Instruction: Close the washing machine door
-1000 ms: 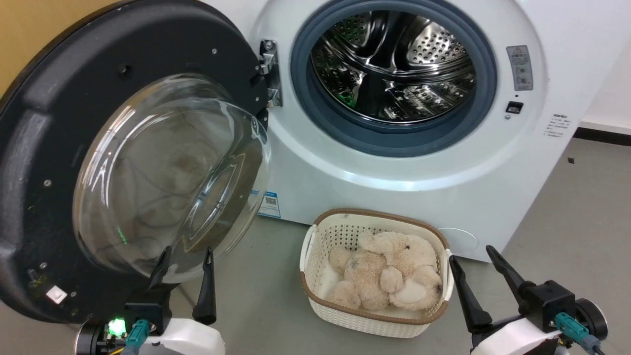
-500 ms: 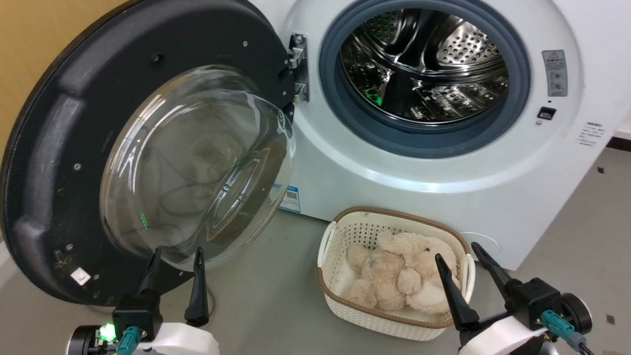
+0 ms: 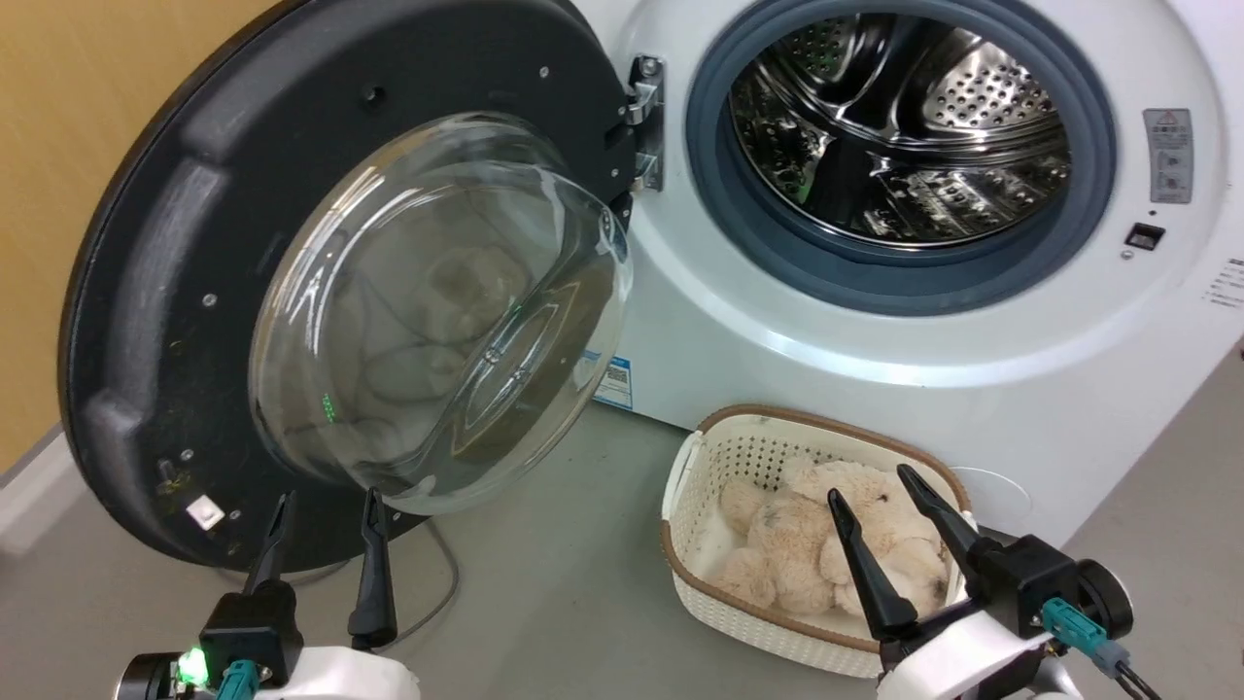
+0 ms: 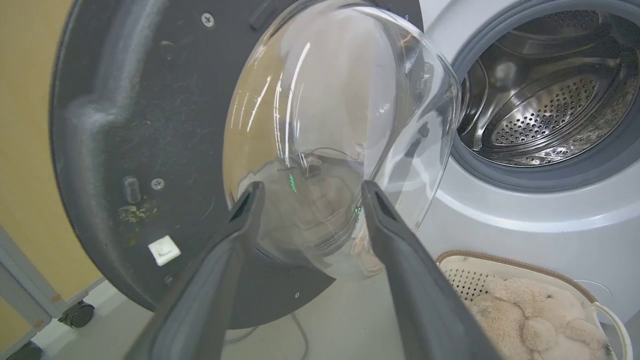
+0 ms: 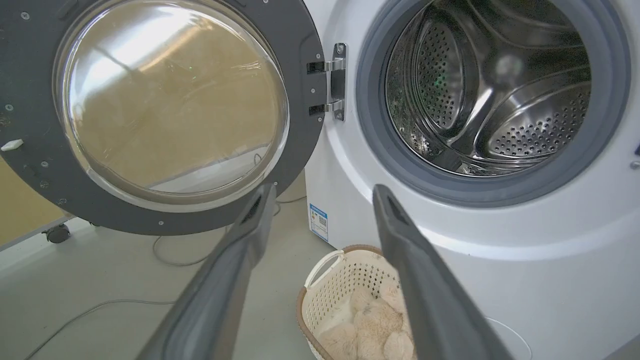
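Ahead of L gripper (image 3: 328, 494), spread, empty: washing machine door (image 3: 175, 292) wide open. R gripper (image 3: 867, 481) spread, near basket (image 3: 758, 627).

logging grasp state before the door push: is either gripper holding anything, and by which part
Nothing is held. The left gripper is open before the washing machine door, the right gripper open near the basket, nothing between either's fingers.

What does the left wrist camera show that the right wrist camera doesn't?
Left wrist view: the left gripper, open, close to the bulging glass window, seen at an angle. Right wrist view: the right gripper, open, plus the metal hinge and blue sticker. Both: the washing machine door standing open, the steel drum, and the basket with a plush toy.
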Tool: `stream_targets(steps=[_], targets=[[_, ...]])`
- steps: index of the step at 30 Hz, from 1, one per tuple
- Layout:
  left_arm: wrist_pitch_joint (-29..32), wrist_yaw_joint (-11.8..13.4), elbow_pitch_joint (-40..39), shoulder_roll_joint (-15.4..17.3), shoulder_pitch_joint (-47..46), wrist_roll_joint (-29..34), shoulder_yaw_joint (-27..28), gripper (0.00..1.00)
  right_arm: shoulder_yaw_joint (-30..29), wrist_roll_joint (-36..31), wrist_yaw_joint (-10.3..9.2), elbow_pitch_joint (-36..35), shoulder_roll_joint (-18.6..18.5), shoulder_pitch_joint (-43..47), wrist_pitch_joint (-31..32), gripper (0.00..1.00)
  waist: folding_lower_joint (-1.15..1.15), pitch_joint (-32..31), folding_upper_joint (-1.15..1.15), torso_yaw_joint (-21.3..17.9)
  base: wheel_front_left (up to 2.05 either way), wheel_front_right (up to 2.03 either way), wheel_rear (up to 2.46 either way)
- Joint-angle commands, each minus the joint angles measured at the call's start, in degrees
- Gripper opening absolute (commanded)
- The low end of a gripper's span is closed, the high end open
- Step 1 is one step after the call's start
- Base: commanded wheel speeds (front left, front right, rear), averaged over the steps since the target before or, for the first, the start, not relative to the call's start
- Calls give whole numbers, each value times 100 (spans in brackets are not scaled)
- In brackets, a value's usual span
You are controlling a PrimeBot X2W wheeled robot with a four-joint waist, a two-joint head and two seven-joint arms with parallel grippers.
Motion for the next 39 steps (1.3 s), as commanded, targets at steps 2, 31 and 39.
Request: stream_targets(steps=[2, 31, 39], targets=[[-65, 43, -43, 21, 82, -18, 34, 100, 58, 40, 2, 67, -20, -120, -60, 100, 0, 13, 0, 67, 0, 0, 0], [-412, 191, -157, -10, 231, -74, 151, 100, 477, 266, 3, 514, -96, -429, -425, 100, 0, 80, 0, 799, 0, 0, 0], [-508, 187, -149, -13, 255, -84, 179, 100, 521, 293, 3, 577, -94, -438, -522, 100, 0, 85, 0, 994, 0, 0, 0]])
